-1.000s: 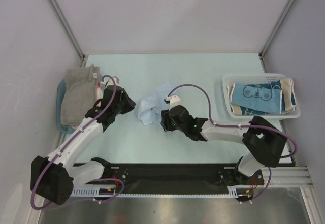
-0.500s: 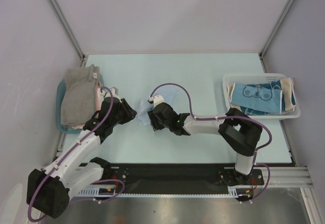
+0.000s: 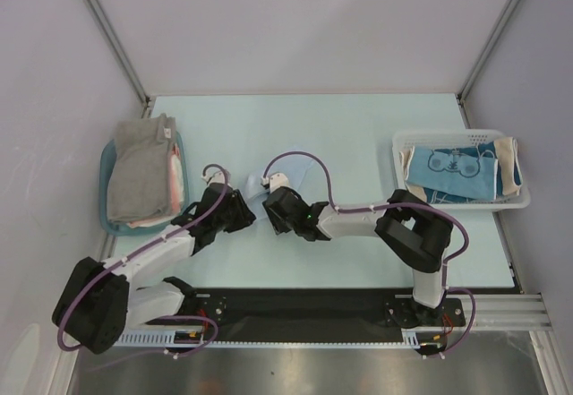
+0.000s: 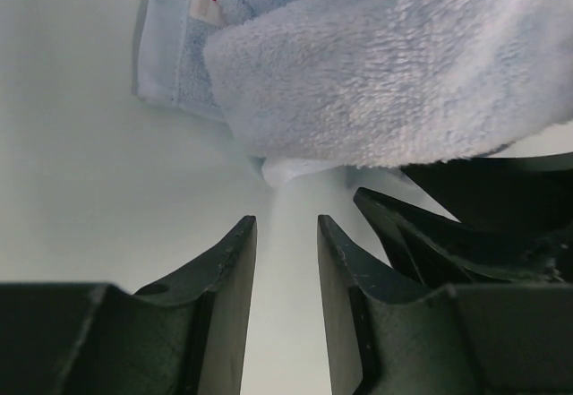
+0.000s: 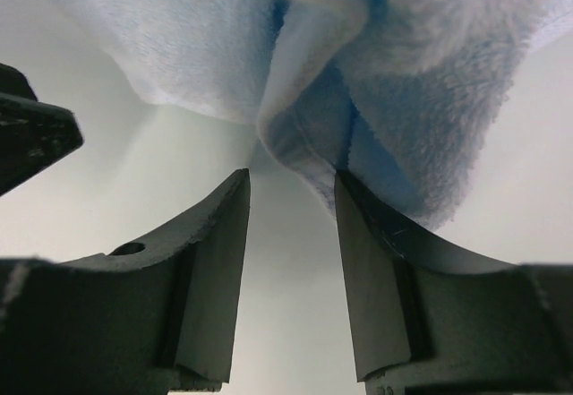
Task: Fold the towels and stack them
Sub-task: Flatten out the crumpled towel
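Note:
A plain light blue towel [image 3: 253,182] lies crumpled mid-table, mostly hidden under the two wrists. In the left wrist view it [image 4: 385,81] fills the upper frame, just beyond my left gripper [image 4: 286,225], which is open with only bare table between its fingers. My right gripper [image 5: 291,180] is open too. A fold of the towel [image 5: 304,135] hangs right at its tips and brushes the right finger [image 5: 376,234]. From above, the left gripper [image 3: 242,212] and right gripper [image 3: 272,207] face each other at the towel's near edge. A grey-beige towel [image 3: 139,167] tops the folded stack on the left.
The stack sits on a shallow teal tray [image 3: 109,225] at the table's left edge. A white mesh basket [image 3: 400,149] at the right holds a teal towel with a dark blue drawing [image 3: 452,171]. Purple cables loop over both arms.
The left gripper has opened and swung from beside the tray toward the towel's near edge. The right gripper slid left to meet it, and the towel is now more covered.

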